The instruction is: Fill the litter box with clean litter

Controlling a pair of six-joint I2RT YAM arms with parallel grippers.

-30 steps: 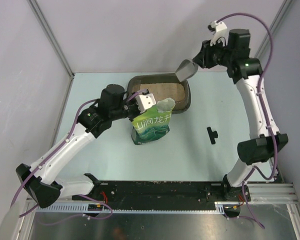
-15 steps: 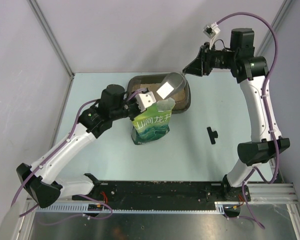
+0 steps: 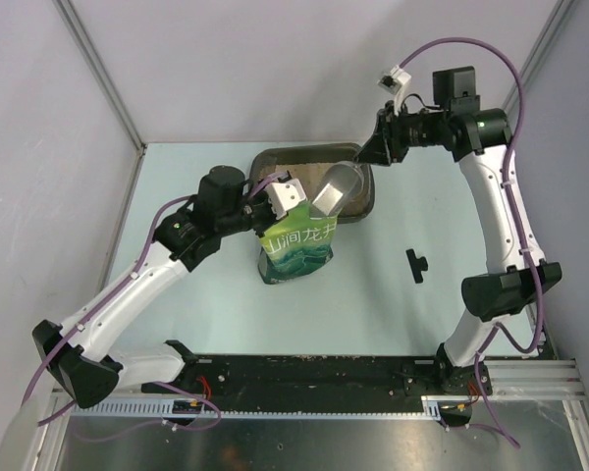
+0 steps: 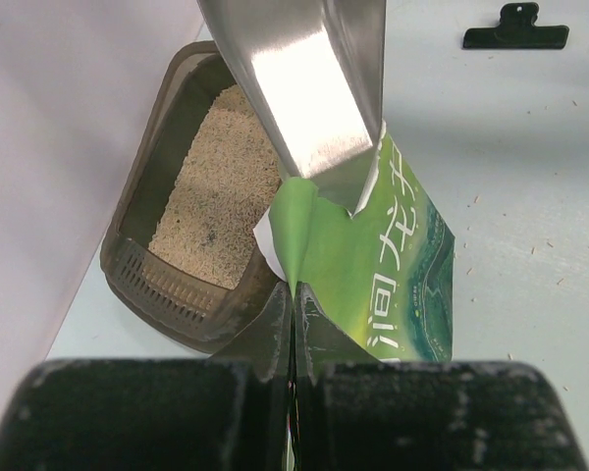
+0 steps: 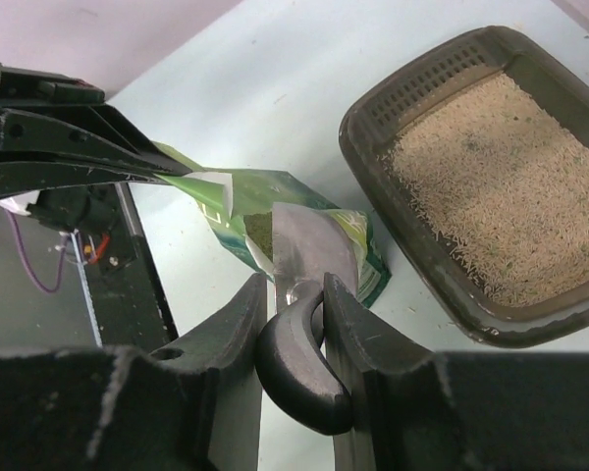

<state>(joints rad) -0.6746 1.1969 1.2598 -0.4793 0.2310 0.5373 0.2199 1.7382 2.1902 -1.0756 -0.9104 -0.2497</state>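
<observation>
Shallow brown-grey plastic litter box (image 3: 275,155) sits mid far edge of the surface, with beige granular clean litter (image 5: 510,196) covering its floor. Left gripper (image 4: 293,304) jaws pinch the lip of the green printed pouch (image 3: 296,245), just nearside of the box. Right gripper (image 5: 294,294) jaws clamp the silver metal scoop (image 4: 304,88) by its dark handle (image 5: 294,363), bowl at the pouch mouth. Best to push the bowl deep, keep the lip taut, and lift level.

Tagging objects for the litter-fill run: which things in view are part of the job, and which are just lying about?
Part of the job:
litter box
litter inside it
green bag
metal scoop

Lying about:
black clip, off to the right of the bag, untouched
</observation>
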